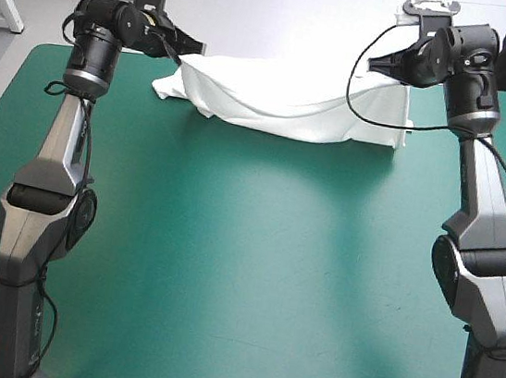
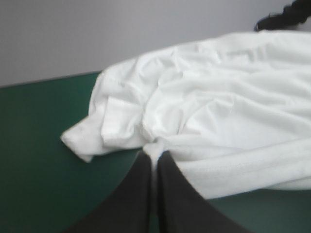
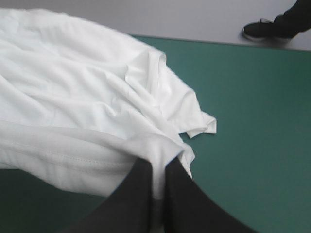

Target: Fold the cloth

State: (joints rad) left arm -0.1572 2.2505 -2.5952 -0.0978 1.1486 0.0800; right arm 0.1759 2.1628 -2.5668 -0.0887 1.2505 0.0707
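My left fingers point(image 2: 146, 170) pinch T-shirt point(image 1: 292, 101) hem | right fingers point(image 3: 145, 177) likewise | long axis spans between them, bulk ahead

The white T-shirt point(image 1: 292, 101) hangs stretched between the left gripper point(image 1: 199, 50) and the right gripper point(image 1: 379, 66), a hem corner pinched in each. Below the black fingers point(image 1: 186, 43) its upper part sags onto the teal-green cover point(image 1: 243, 262), and a sleeve trails under the left pair.

A teal-green table cover point(image 1: 251, 273), smooth, faintly shadowed.
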